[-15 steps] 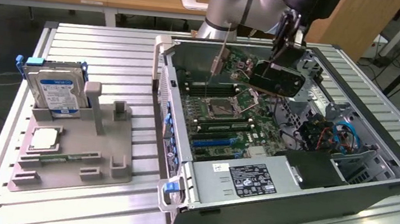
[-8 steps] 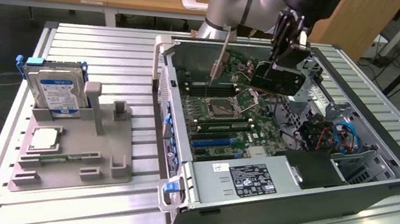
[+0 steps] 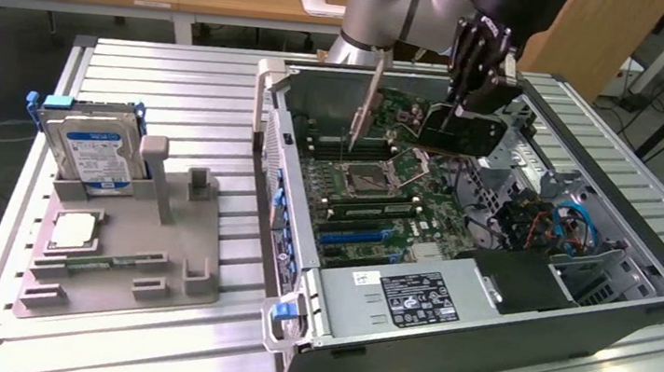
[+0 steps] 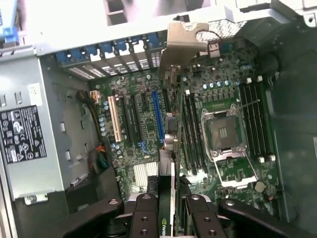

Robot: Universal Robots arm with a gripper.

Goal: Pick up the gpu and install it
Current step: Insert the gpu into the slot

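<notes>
Black two-finger gripper [image 4: 167, 208] pinching the thin dark green-black gpu card with silver bracket [image 4: 168, 166], edge-down above the green motherboard [image 4: 133, 129] inside the open grey computer case [image 3: 513, 357]. Best kept square over the long blue slot [image 4: 157, 116], I'd say, and lowered level.

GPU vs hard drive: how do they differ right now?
The gpu is a thin dark card with a silver bracket; the hard drive is a boxy silver block with a blue-white label. The gpu is clamped in the hand above the open computer case; the hard drive stands on edge in the gray fixture. Neither is installed yet.
</notes>
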